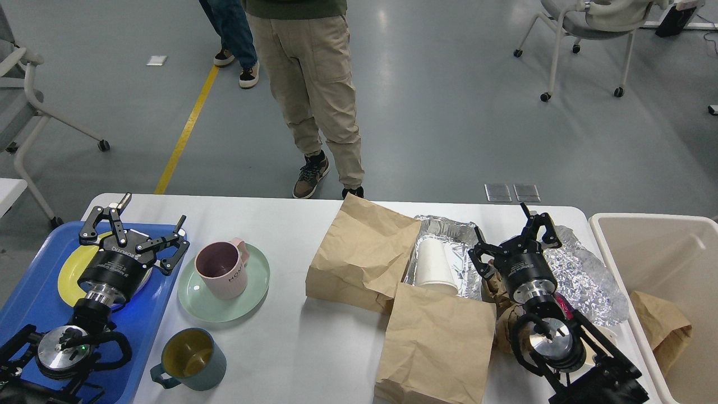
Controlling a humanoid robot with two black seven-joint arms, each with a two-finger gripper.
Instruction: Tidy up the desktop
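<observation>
The white desktop (280,336) carries a pink mug (223,269) on a pale green plate (196,297), a teal mug (190,359) near the front, two brown paper bags (362,255) (435,342), a white paper cup (436,265) lying in a foil tray (449,233), and crumpled foil (583,275). My left gripper (148,221) hangs open over the blue tray (33,297) and a yellow plate (70,272), holding nothing. Open and empty as well, my right gripper (507,238) hovers between the foil tray and the crumpled foil.
A beige bin (617,224) stands off the table's right end with a crumpled brown bag (664,328) inside. A person (311,95) stands just beyond the far edge. Wheeled chairs (583,33) (22,106) sit on the floor behind. Crumpled brown paper (505,325) lies under my right arm.
</observation>
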